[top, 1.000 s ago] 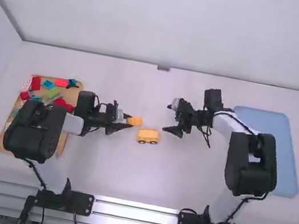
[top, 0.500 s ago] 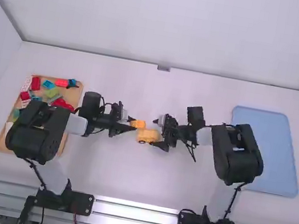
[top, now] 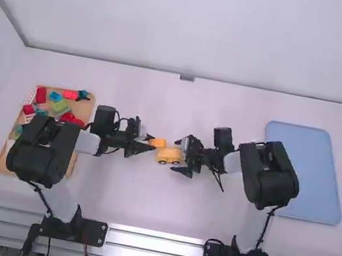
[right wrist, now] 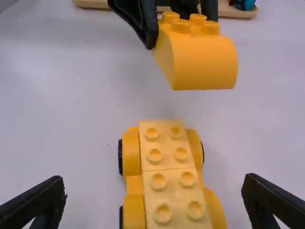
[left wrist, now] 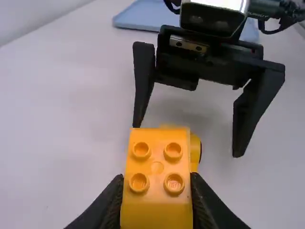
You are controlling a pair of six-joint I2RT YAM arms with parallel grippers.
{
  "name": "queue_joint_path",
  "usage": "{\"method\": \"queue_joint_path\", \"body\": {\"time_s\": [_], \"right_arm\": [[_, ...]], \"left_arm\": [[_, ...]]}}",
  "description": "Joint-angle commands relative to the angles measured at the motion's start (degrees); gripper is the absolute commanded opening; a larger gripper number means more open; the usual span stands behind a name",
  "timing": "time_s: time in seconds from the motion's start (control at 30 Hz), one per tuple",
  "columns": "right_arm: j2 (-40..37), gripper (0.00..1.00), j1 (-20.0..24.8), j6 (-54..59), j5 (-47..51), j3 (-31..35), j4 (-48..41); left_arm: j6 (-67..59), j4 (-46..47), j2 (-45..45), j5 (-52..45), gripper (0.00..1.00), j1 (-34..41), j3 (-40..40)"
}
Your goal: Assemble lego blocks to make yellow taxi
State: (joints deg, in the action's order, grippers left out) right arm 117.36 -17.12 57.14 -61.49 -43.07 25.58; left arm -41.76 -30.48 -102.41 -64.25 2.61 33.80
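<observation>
My left gripper (top: 147,144) is shut on a yellow brick (top: 158,142) with a curved end, held just above and beside the yellow car body (top: 167,156) on the table. In the left wrist view my left gripper (left wrist: 157,191) grips that brick (left wrist: 157,164), whose studs face up. My right gripper (top: 180,156) stands open at the car's right end. The right wrist view has my right gripper (right wrist: 152,202) with its fingers wide apart, one either side of the studded, wheeled car body (right wrist: 162,171); the held brick (right wrist: 205,59) hangs clear of it.
A wooden tray (top: 86,110) of loose coloured bricks lies at the left, partly under the left arm. A blue tray (top: 309,172) lies at the right, beyond the right arm.
My right gripper has moved left and slightly toward the camera, up to the car, its fingers open. My left gripper has shifted slightly right with its brick.
</observation>
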Motion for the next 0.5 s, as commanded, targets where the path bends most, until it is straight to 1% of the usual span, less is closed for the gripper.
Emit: {"method": "queue_joint_path", "body": {"time_s": [0.0, 0.03, 0.13, 0.2, 0.37, 0.47], "right_arm": [[4.5, 0.98, 0.5, -0.9, -3.3, -2.9, -0.2], [5.5, 0.98, 1.3, -1.5, -6.1, -4.2, -0.8], [7.3, 0.98, 2.2, -1.3, -9.4, -5.8, -1.4], [8.6, 0.98, 2.0, 0.3, -9.5, -6.8, -2.0], [8.8, 0.98, 1.7, -0.1, -11.0, -7.7, -2.0], [8.8, 0.99, 1.0, 0.0, -9.1, -7.5, -2.2]], "left_arm": [[0.0, 0.3, 0.9, -0.9, 0.05, 0.8, 0.9], [0.0, 0.3, 0.9, -0.9, 0.04, 0.9, 0.8], [0.0, 0.3, 0.9, -0.9, 0.04, 1.0, 0.5], [0.0, 0.5, 0.9, -0.8, 0.04, 1.3, 0.2], [0.0, 1.6, 0.9, -0.7, 0.03, 1.2, 0.2], [0.0, 1.5, 0.9, -0.7, 0.03, 1.2, 0.3]]}}
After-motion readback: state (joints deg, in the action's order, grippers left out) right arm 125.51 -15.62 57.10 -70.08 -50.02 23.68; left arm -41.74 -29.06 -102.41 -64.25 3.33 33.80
